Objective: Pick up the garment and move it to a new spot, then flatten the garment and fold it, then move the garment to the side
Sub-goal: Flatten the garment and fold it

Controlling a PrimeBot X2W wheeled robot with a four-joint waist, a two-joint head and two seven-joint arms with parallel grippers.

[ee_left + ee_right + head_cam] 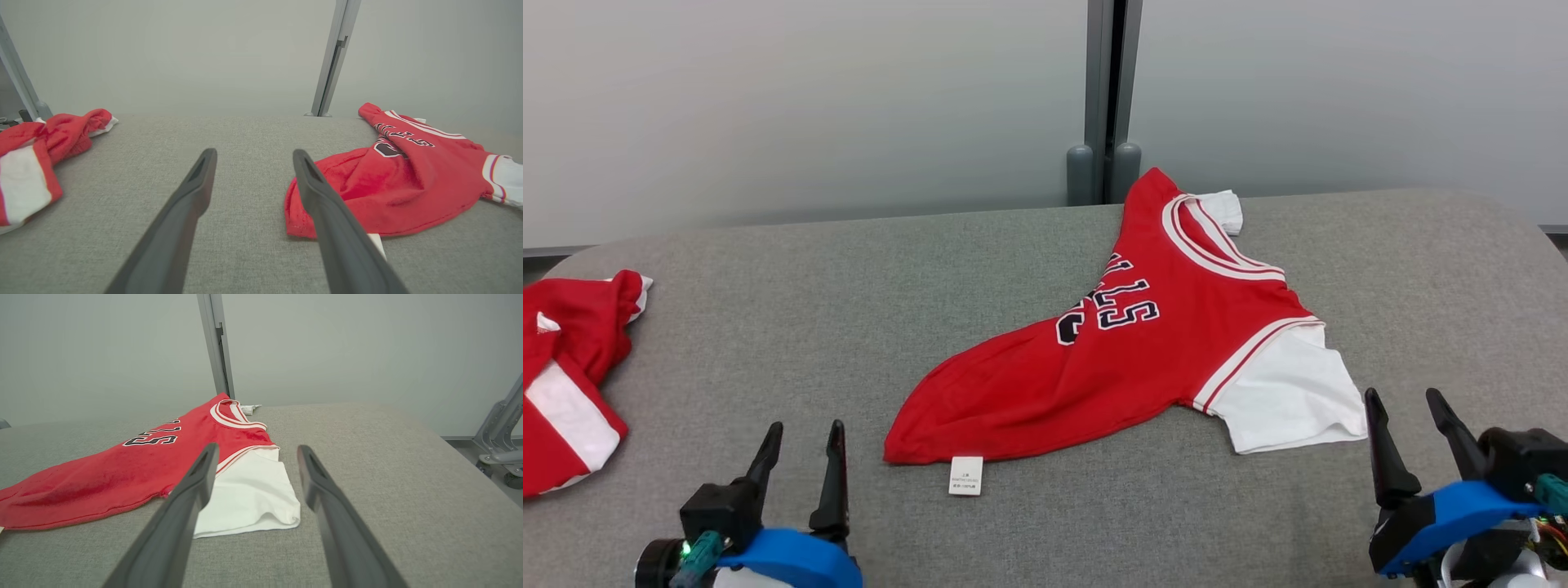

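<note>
A red jersey with white sleeves and dark lettering, the garment (1143, 351) (400, 183) (135, 473), lies rumpled and slanting across the middle of the grey padded table (849, 327). Its white label (965, 475) sticks out at the near hem. My left gripper (805, 437) (253, 157) stands open near the front edge, left of the hem, touching nothing. On the other side my right gripper (1406, 404) (257, 451) is open too, just right of the white sleeve (1290, 400) (249, 498), holding nothing.
A second red and white garment (568, 367) (36, 159) lies bunched at the table's left edge. A grey post (1104, 98) stands behind the table against the pale wall. A metal frame (502, 433) stands beyond the table's right edge.
</note>
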